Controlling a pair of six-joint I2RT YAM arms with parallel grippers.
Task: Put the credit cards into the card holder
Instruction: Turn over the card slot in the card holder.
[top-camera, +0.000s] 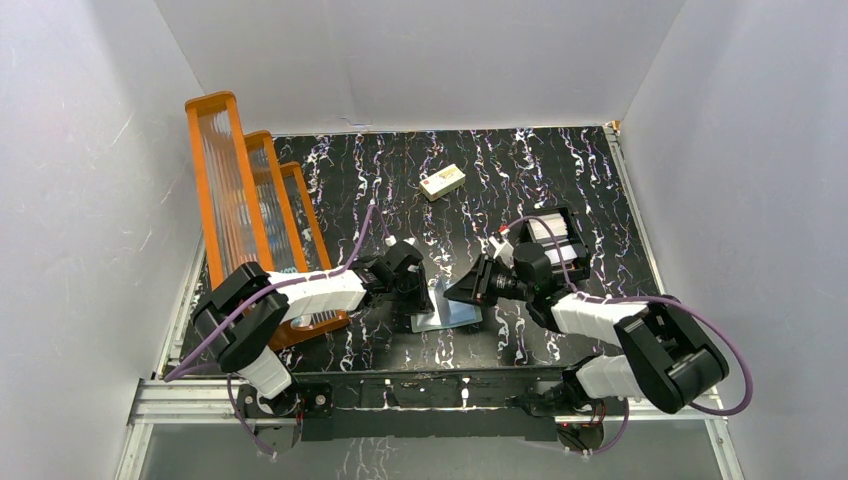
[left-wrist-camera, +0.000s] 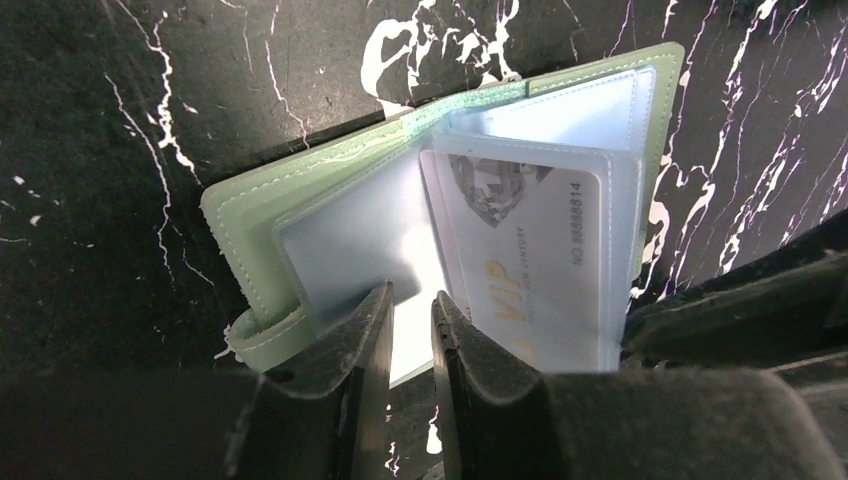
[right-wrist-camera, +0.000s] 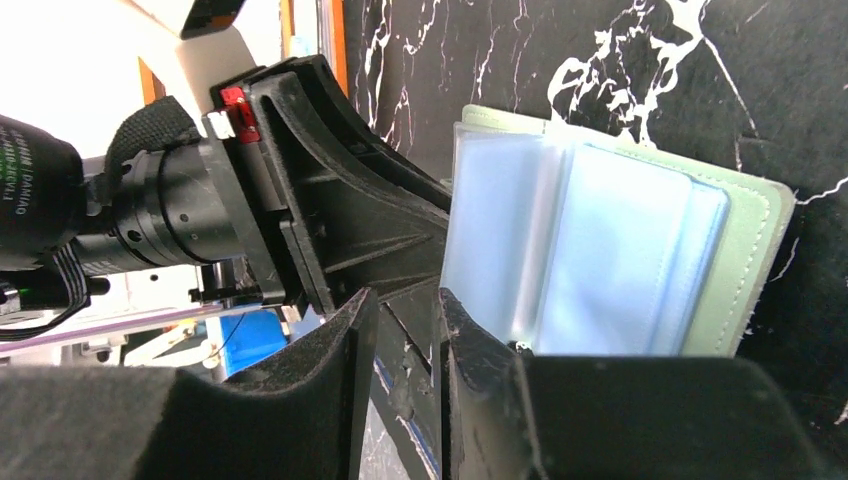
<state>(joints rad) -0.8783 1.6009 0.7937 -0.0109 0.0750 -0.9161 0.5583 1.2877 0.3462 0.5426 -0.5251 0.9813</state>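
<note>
The card holder (top-camera: 448, 318) lies open on the black marbled table between my two grippers. In the left wrist view its green cover (left-wrist-camera: 260, 215) and clear sleeves show, with a whitish credit card (left-wrist-camera: 530, 260) marked VIP inside a sleeve. My left gripper (left-wrist-camera: 412, 300) is at the holder's near edge, jaws almost together with nothing between them. My right gripper (right-wrist-camera: 408, 300) is at the opposite side of the holder (right-wrist-camera: 755, 250), jaws also nearly closed and empty. More pale cards (top-camera: 555, 240) lie in the black tray.
The black boxy tray (top-camera: 575, 222) stands just behind the right gripper. A cream block (top-camera: 441, 181) lies at the back centre. An orange-framed rack (top-camera: 235, 190) stands along the left wall. White walls enclose the table.
</note>
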